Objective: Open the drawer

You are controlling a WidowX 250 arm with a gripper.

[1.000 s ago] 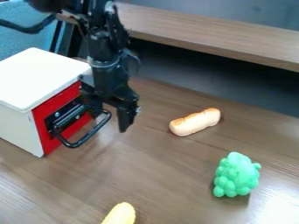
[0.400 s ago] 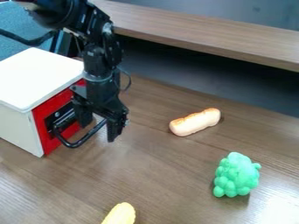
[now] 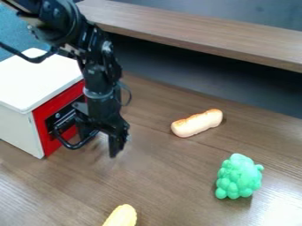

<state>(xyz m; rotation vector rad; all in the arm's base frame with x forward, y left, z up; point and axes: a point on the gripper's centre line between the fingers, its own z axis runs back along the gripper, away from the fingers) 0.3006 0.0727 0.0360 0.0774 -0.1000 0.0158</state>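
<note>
The gripper (image 3: 101, 140) hangs low at the drawer's front, its two fingers spread apart. One finger is beside the right part of the black handle (image 3: 72, 146), overlapping it in view; the other points down at the table, to the right of the handle. Whether the near finger touches the handle, I cannot tell. The drawer (image 3: 50, 114) has a red front and sits in a white box (image 3: 20, 130) at the left. It looks closed, its front flush with the box. Part of the handle's right side is hidden by the gripper.
On the wooden table (image 3: 171, 176) a bread roll (image 3: 198, 123) lies right of the gripper, with green toy grapes (image 3: 239, 176) farther right. A yellow toy (image 3: 121, 216) is at the near edge. Behind runs a raised wooden ledge (image 3: 206, 35).
The gripper has moved left and down, from right of the handle to beside it, and its far finger is now lower. Drawer, handle and toys have not moved.
</note>
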